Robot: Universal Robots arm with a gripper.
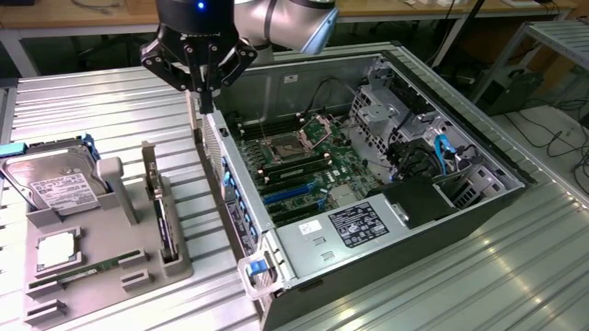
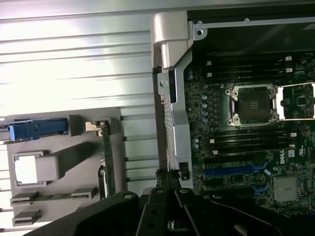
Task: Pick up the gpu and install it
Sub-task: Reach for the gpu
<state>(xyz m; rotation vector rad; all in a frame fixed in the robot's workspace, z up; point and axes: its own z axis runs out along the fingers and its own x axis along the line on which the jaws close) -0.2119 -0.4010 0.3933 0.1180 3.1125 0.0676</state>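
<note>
GPU (image 1: 168,224) stands upright in tray (image 1: 101,272), ungrasped. Tool (image 1: 204,93) pinched narrow, empty, over case (image 1: 387,276) rear edge. Pick step not started.

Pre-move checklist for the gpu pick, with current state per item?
1. gpu, the thin black circuit card with a silver bracket, upright in the grey tray: ok.
2. gripper above the gpu: not ok, it hangs over the rear wall of the open computer case.
3. Blue expansion slots free of cards: ok.
4. Blue cable away from those slots: ok.
5. Bracket opening in the rear wall free: cannot tell.
</note>
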